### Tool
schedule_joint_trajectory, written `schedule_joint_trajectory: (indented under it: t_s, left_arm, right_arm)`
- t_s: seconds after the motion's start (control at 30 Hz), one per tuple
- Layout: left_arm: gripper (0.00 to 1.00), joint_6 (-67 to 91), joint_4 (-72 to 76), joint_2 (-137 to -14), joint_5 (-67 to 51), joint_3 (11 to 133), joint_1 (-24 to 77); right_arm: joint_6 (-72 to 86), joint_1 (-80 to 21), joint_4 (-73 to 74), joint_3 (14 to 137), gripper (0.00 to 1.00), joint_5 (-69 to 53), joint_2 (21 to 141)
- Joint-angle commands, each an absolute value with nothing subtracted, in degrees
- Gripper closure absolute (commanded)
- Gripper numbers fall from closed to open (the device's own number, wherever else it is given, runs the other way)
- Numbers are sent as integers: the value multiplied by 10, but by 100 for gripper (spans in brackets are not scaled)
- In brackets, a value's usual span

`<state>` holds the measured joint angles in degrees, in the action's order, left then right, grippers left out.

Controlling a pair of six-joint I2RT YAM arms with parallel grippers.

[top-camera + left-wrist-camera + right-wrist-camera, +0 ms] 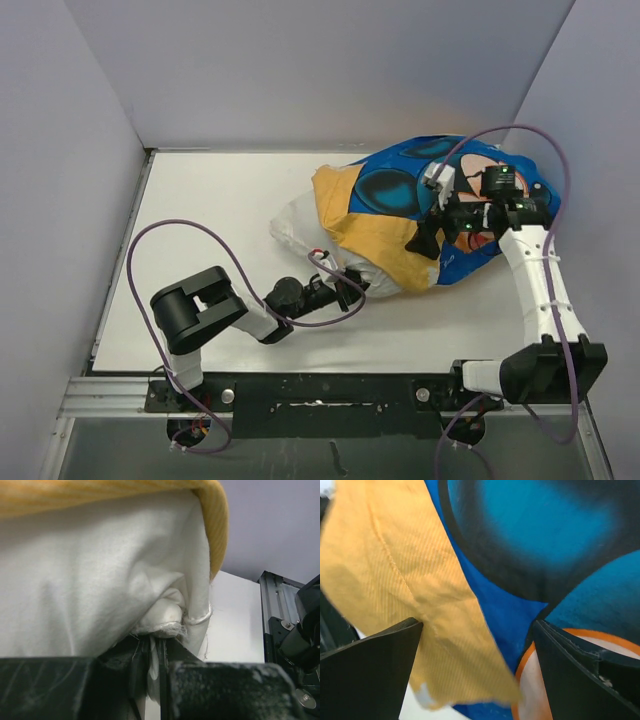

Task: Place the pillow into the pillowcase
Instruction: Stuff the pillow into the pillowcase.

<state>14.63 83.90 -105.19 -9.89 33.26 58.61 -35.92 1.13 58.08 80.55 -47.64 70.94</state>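
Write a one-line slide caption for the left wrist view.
Left gripper clamped on a corner of the white pillow, with the yellow side of the pillowcase draped over its top.

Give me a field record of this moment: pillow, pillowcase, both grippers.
pillow: white, partly covered by the case, one end exposed at the left
pillowcase: blue print and yellow, bunched over the pillow
left gripper: shut on the pillow's exposed white corner
right gripper: open, fingers spread over the pillowcase fabric
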Motion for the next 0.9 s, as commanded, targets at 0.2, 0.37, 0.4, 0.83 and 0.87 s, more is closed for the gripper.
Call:
schedule_joint_trajectory:
  t_s: [0.2,0.37,0.4,0.83,0.87]
  left_arm:
    - [100,161,869,-1057,-121,360,595]
    - [100,156,870,-1053,-111,367,588]
    - [100,156,870,-1054,-110,370,586]
    - [100,157,870,-1113,-109,495,560]
    - [100,156,870,-1122,-95,507,558]
  right_arm:
    - [-383,-139,665,796,68,-498,723]
    - [-400,-193,734,892,100,-607,751]
    - [-399,-203,744,907,100,-624,762]
    - [-400,-337,829,1180,100,-842,945]
    - [-393,-334,817,1165,100,-846,937]
